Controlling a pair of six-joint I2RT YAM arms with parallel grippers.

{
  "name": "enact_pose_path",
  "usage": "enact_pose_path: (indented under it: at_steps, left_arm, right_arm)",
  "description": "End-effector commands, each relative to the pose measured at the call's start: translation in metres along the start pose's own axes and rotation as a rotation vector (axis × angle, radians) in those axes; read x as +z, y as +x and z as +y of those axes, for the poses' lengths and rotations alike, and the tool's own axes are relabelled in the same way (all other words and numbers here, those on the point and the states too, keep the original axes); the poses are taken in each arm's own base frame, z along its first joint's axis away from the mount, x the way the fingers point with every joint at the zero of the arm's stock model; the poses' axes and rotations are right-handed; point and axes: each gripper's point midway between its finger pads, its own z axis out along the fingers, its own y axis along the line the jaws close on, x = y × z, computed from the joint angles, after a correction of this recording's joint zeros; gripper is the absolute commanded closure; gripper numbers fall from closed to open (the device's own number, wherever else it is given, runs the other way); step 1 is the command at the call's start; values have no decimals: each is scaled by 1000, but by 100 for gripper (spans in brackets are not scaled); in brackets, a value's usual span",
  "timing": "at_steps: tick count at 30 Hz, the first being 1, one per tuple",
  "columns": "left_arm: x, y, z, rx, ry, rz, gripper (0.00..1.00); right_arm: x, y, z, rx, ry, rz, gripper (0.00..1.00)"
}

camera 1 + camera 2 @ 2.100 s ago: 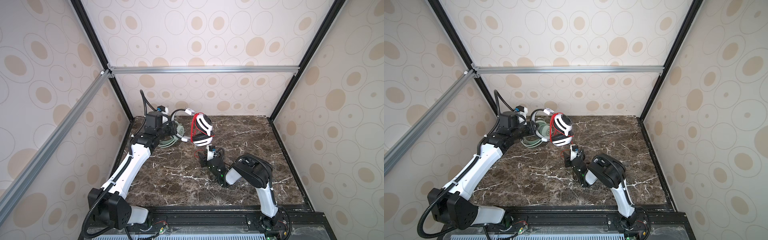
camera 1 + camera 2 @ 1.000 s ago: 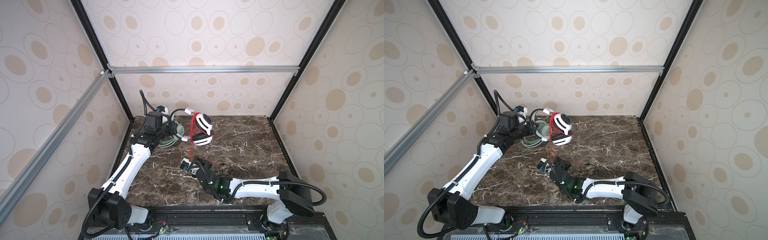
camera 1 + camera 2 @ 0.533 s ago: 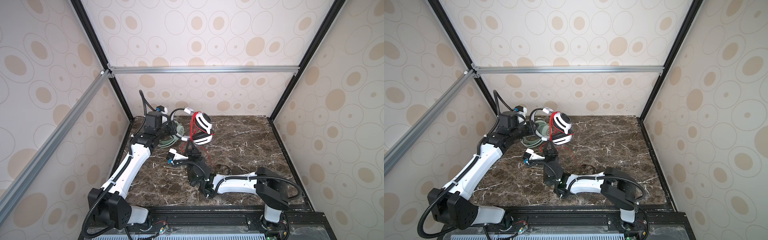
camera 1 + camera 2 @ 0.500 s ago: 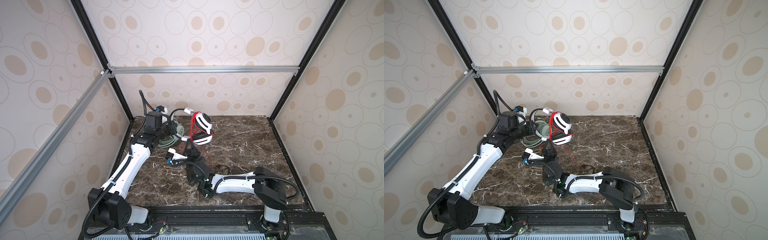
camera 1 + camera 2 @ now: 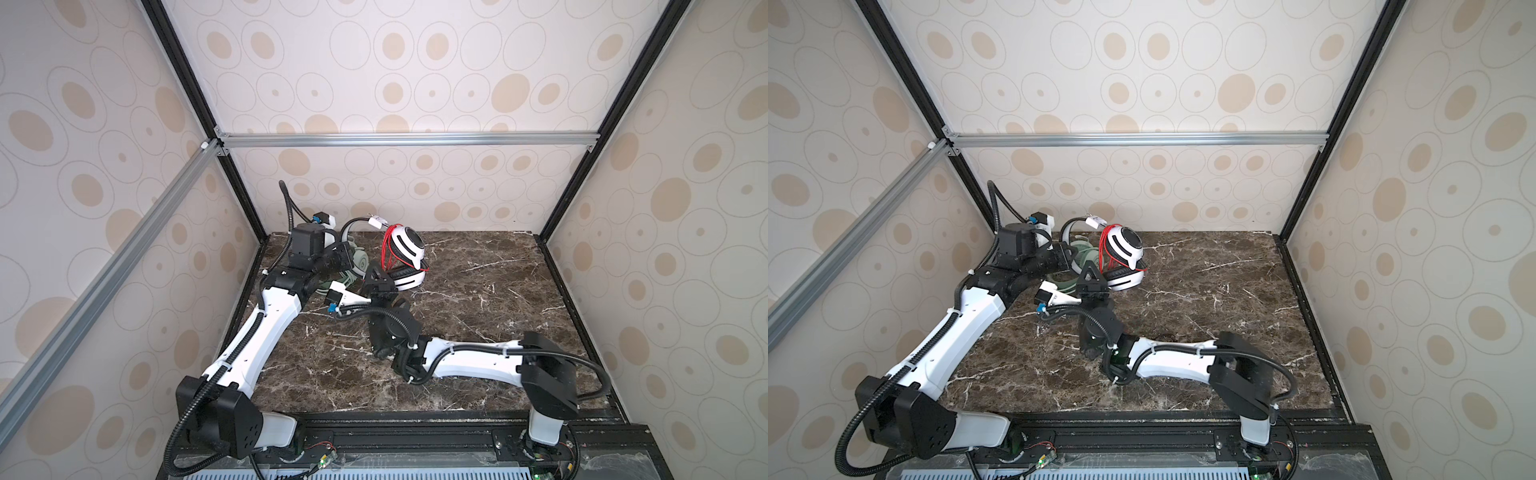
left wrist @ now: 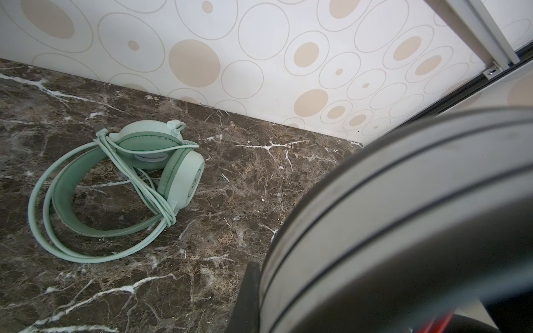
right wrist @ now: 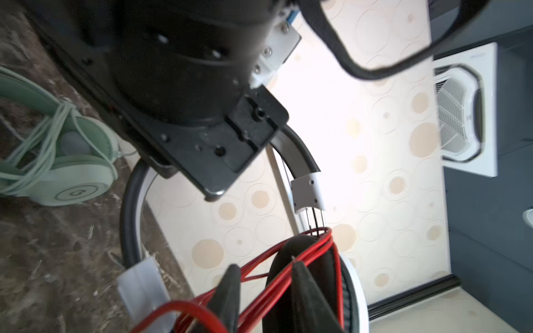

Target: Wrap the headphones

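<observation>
The white-and-black headphones (image 5: 409,247) (image 5: 1127,245) hang above the back left of the table. My left gripper (image 5: 348,252) is shut on their headband (image 6: 403,201), and one finger (image 6: 248,297) shows against it. Their red cable (image 5: 388,249) (image 7: 311,253) lies in several loops round the ear cups. My right gripper (image 5: 376,273) (image 7: 266,288) is just in front of the lower ear cup. It is open, and red strands run loosely between its fingers. The mint-green headphones (image 6: 161,161) (image 7: 72,184) lie flat on the table behind the left gripper, their pale cable wound round them.
The brown marble table (image 5: 478,291) is walled on three sides by patterned panels. The back wall (image 5: 415,195) stands close behind both headsets. A black corner post (image 5: 245,203) rises beside the left arm. The right arm stretches low across the table's front.
My right gripper has travelled from the table's front middle back up to the held headset, bringing the red cable with it, and its jaws now stand apart. The left arm has not moved.
</observation>
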Motion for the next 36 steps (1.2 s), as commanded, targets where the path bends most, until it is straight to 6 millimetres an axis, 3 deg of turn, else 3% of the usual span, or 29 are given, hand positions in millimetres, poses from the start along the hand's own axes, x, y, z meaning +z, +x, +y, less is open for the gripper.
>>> enact_pose_path:
  at_steps: [1,5,21,26,32,36]
  left_arm:
    - [-10,-21,-15,-19,58,-67,100]
    - [-14,-23,-17,-17,64,-77,100]
    - [-15,-24,-19,-14,68,-81,100]
    - [-15,-24,-18,-14,66,-80,100]
    - [-14,-23,-19,-15,70,-76,100]
    - [-13,-22,-19,-16,73,-72,100]
  right_arm:
    - [12,23,-38,275,-153,41,60]
    - [28,56,-65,440,-185,96,59]
    - [69,120,-118,661,-194,221,57]
    - [72,136,-126,786,-213,227,56]
    - [78,194,-133,1147,-254,299,55]
    - [95,216,-131,1242,-303,343,52]
